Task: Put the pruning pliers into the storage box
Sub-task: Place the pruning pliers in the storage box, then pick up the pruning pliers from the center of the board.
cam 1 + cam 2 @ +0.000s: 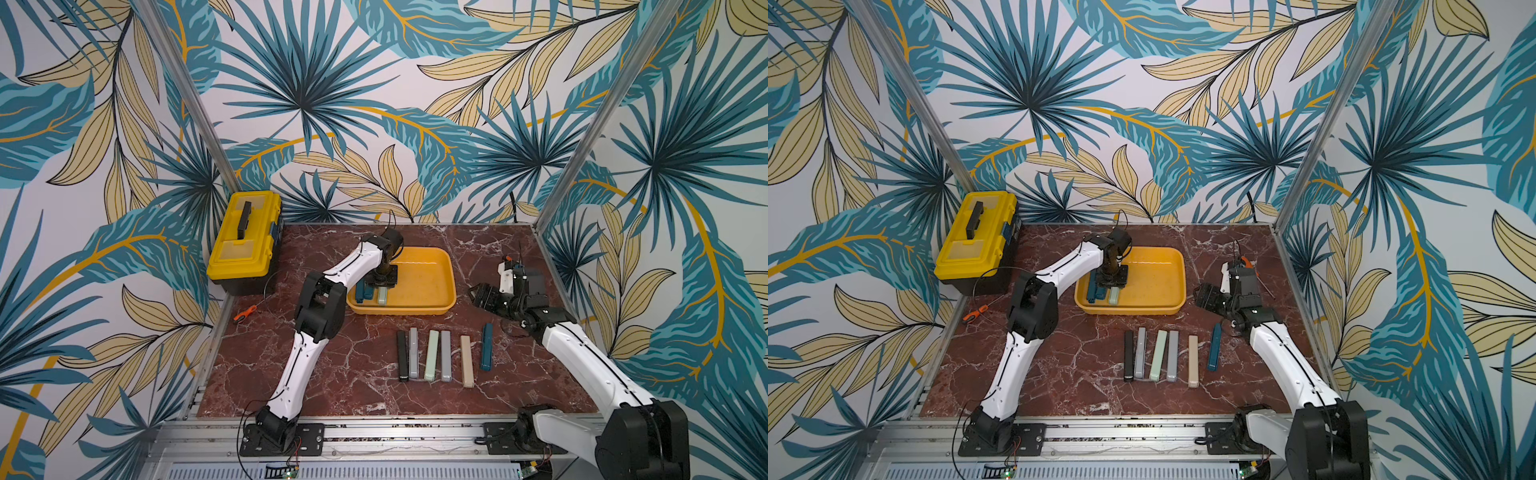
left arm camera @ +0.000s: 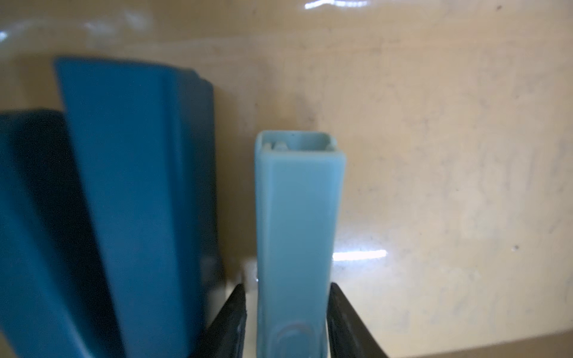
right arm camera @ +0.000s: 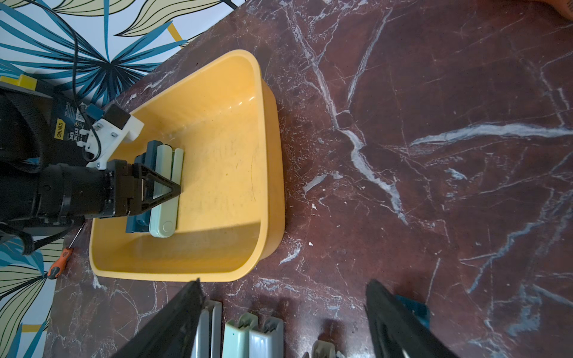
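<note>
the left gripper (image 1: 379, 286) straddles a mint green plastic bar-shaped pruning plier (image 2: 294, 232) laid beside two dark teal ones (image 1: 362, 293), to save room, in the shallow yellow-orange plastic tray (image 1: 451, 276) (grip or release: unclear); the right gripper (image 1: 476, 293) waits agape near six more (image 1: 432, 355).

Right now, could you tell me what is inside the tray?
The tray holds two teal pliers and a mint one, side by side. The left gripper covers their far halves.
</note>
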Controlling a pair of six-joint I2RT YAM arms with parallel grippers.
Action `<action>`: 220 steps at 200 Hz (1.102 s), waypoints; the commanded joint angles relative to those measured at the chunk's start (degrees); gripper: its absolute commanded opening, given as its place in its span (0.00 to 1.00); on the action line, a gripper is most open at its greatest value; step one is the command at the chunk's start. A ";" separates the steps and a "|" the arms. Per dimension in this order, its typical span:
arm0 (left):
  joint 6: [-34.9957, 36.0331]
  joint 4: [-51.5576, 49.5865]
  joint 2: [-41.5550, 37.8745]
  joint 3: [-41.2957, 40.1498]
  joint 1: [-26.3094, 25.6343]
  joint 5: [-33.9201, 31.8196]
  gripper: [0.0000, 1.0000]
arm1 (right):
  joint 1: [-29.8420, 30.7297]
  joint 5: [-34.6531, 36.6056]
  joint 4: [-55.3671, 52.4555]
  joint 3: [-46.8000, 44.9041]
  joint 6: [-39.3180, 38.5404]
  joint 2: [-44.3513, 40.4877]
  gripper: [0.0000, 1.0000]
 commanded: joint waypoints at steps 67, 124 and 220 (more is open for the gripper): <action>-0.35 -1.72 -17.93 -6.59 -1.79 -0.93 0.44 | 0.28 0.77 -2.66 -0.89 -0.82 -3.79 0.84; -6.63 -1.71 -35.03 -21.14 -6.04 -3.31 0.45 | 0.28 0.58 -3.00 -0.26 -0.56 -4.61 0.84; -24.66 8.51 -44.29 -48.91 -19.44 -1.91 0.45 | 0.85 -0.41 -1.66 -1.39 0.16 -4.69 0.84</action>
